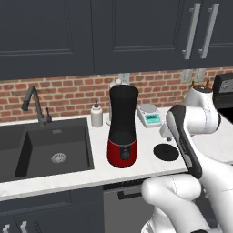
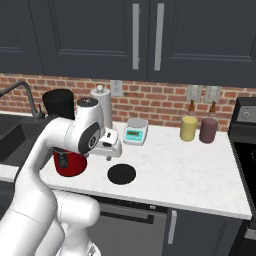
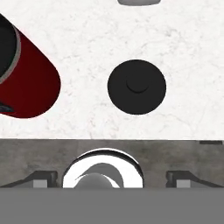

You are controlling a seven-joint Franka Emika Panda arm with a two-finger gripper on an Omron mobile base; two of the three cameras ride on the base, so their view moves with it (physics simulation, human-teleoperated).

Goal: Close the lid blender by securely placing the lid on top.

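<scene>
The blender point(image 1: 122, 129) stands upright on the white counter, a tall black jar on a glossy red base, and its open top has nothing on it. In the right base view my arm partly hides the blender point(image 2: 67, 162). The lid point(image 1: 166, 152), a flat black disc with a raised centre, lies on the counter to the blender's right. My gripper point(image 2: 113, 153) hangs well above and in front of the lid point(image 2: 121, 174), pointing down. In the hand view the lid point(image 3: 136, 86) lies ahead of the gripper point(image 3: 111, 178). The fingertips stand wide apart with nothing between them.
A white-and-teal scale point(image 2: 136, 131) sits behind the lid near the brick wall. A soap bottle point(image 1: 96, 114) and the sink point(image 1: 50, 150) lie left of the blender. Yellow point(image 2: 188, 128) and brown point(image 2: 208, 130) jars stand at the right, next to the stove point(image 2: 245, 125).
</scene>
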